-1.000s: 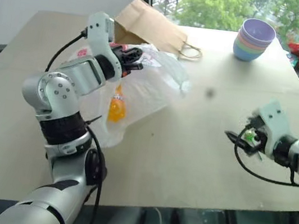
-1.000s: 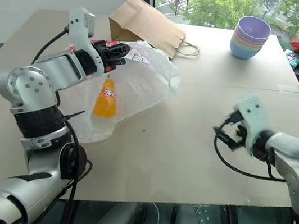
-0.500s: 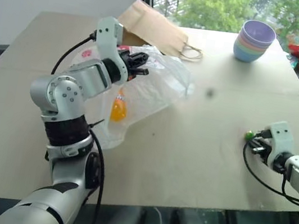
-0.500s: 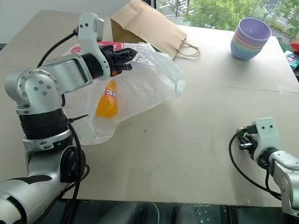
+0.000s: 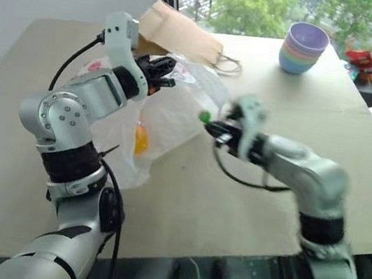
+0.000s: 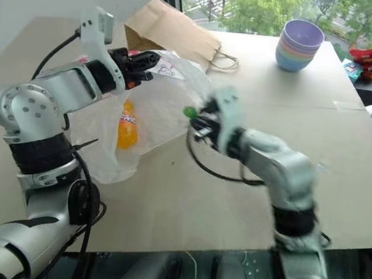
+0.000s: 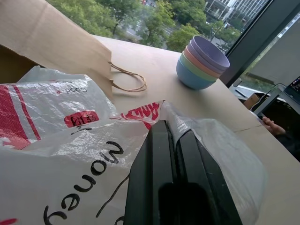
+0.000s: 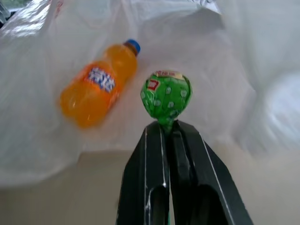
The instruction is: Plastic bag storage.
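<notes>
On a tan table (image 5: pixel 248 192), the left gripper (image 5: pixel 162 73) pinches the upper edge of the plastic bag (image 5: pixel 176 113), its fingers (image 7: pixel 161 154) closed on a fold of film and holding the mouth up off the surface. The bag hangs below and ahead of that gripper and spreads onto the table, with an orange bottle (image 6: pixel 127 124) already lying inside it, seen through the plastic. The right gripper (image 5: pixel 214 124) is closed on the stick of a green lollipop (image 8: pixel 166 95) and sits just at the bag's open side, the sweet pointing toward the bottle, which lies a little beyond the fingertips. Behind the left gripper lies a brown paper bag (image 5: pixel 182 31), and well beyond the right one stands a stack of bowls (image 5: pixel 303 48). The packing looks to be partly done: one item is stowed, and the lollipop is at the mouth but not yet let go. Left to do, by this reading, are pushing the sweet past the rim and releasing it; whether more items are to go in cannot be told.
</notes>
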You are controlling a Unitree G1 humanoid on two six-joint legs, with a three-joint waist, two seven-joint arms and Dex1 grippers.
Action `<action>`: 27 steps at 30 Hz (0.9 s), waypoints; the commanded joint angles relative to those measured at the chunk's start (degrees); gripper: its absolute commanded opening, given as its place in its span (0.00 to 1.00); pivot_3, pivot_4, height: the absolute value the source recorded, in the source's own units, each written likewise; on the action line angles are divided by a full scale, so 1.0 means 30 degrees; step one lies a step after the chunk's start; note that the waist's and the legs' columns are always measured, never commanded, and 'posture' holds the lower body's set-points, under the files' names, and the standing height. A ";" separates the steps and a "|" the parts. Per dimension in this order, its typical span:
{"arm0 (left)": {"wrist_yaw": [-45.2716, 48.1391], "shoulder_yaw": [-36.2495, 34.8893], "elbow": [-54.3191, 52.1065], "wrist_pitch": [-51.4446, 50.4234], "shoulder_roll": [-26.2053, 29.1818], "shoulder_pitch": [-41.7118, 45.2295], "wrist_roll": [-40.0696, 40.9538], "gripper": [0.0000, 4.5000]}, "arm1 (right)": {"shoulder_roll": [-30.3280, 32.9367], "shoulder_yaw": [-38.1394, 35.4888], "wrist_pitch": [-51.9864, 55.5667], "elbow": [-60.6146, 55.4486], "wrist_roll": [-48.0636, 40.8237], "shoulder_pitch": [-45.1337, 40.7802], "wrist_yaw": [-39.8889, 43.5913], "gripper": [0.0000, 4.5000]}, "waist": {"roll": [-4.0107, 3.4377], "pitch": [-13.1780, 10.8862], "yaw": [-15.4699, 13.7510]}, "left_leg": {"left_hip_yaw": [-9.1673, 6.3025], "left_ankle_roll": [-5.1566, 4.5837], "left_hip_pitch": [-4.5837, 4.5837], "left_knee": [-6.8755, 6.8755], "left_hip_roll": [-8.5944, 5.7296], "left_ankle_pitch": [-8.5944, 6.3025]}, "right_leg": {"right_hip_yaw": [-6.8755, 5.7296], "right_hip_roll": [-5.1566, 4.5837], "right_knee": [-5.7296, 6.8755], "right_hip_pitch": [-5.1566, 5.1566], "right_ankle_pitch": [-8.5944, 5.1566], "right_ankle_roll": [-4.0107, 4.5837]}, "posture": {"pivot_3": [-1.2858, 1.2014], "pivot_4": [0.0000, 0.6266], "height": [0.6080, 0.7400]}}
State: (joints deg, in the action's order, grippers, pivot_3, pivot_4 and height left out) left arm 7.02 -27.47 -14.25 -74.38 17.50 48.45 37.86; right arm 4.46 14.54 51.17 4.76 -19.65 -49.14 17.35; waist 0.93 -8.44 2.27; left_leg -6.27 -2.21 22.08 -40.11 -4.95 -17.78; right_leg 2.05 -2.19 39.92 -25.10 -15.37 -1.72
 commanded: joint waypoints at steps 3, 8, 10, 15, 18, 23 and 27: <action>-0.1260 -0.0366 -0.1995 -0.0241 -0.0838 -0.0453 0.0555 0.00 | -0.2220 -0.0982 -0.8821 1.2104 0.2905 -0.5537 -0.0733 0.08 | 0.0007 -0.0003 0.0021 | -0.0034 -0.0002 0.0022 0.0000 -0.0046 0.0000 | -0.0068 -0.0049 -0.0039 0.0001 0.0000 0.0000 | 0.52 0.24 1.00; -0.1951 -0.0567 -0.2028 -0.0122 -0.1341 -0.0463 0.0539 0.00 | -0.1788 -0.0935 -1.0585 1.1874 0.3328 -0.5544 0.2290 0.52 | 0.0008 -0.0003 0.0183 | -0.0108 -0.0002 0.0039 0.0002 -0.0072 0.0000 | -0.0293 -0.0132 -0.0037 0.0003 0.0000 0.0002 | 0.52 0.24 1.00; -0.2062 -0.0657 -0.1666 0.0076 -0.1361 -0.0374 0.0488 0.00 | -0.1236 -0.0993 -0.9478 0.9427 0.2802 -0.4429 0.3590 0.60 | 0.0008 -0.0002 0.0301 | -0.0118 -0.0002 0.0038 0.0002 -0.0071 0.0001 | -0.0323 -0.0143 -0.0032 0.0002 -0.0001 0.0003 | 0.52 0.24 1.00; -0.2084 -0.0515 -0.0779 0.0682 -0.1469 -0.0219 0.0383 0.00 | 0.0792 -0.0560 -0.5647 0.1797 0.1753 -0.0928 0.5469 0.77 | 0.0003 0.0000 0.0498 | -0.0144 -0.0002 0.0034 -0.0032 -0.0075 0.0001 | -0.0331 -0.0145 0.0011 0.0005 0.0001 0.0004 | 0.52 0.24 1.00; -0.1826 -0.0160 -0.0268 0.1087 -0.1292 -0.0201 0.0254 0.00 | 0.2565 -0.0546 -0.2662 -0.4286 0.0428 0.1290 0.6153 0.99 | 0.0002 -0.0001 0.0478 | -0.0155 -0.0002 0.0038 -0.0023 -0.0078 0.0000 | -0.0332 -0.0145 0.0006 0.0001 0.0001 0.0004 | 0.52 0.24 1.00; -0.0321 0.1655 0.0091 0.2701 0.0072 -0.1032 -0.0481 0.00 | 0.4956 -0.0795 -0.1015 -0.8200 0.1932 0.3058 0.4034 0.99 | -0.0002 0.0001 0.0518 | -0.0166 -0.0002 0.0028 -0.0020 -0.0095 -0.0001 | -0.0301 -0.0143 0.0012 -0.0006 0.0001 0.0004 | 0.52 0.24 1.00; 0.0274 0.2508 -0.0216 0.3512 0.0432 -0.1801 -0.0604 0.00 | 0.4064 -0.1481 -0.1128 -0.5803 0.3136 0.2428 0.1526 0.99 | -0.0009 0.0004 0.0348 | -0.0160 -0.0001 -0.0045 -0.0002 -0.0110 0.0000 | -0.0271 -0.0144 0.0030 0.0043 0.0001 0.0005 | 0.52 0.24 1.00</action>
State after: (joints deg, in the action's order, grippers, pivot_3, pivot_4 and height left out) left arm 6.71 -21.05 -12.88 -65.55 17.90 42.81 36.07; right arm 18.07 11.52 48.53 -14.05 -11.46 -39.92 24.88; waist 0.90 -8.42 3.31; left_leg -6.74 -2.21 21.94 -40.11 -5.28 -17.78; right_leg 1.25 -2.62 40.01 -24.97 -15.36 -1.70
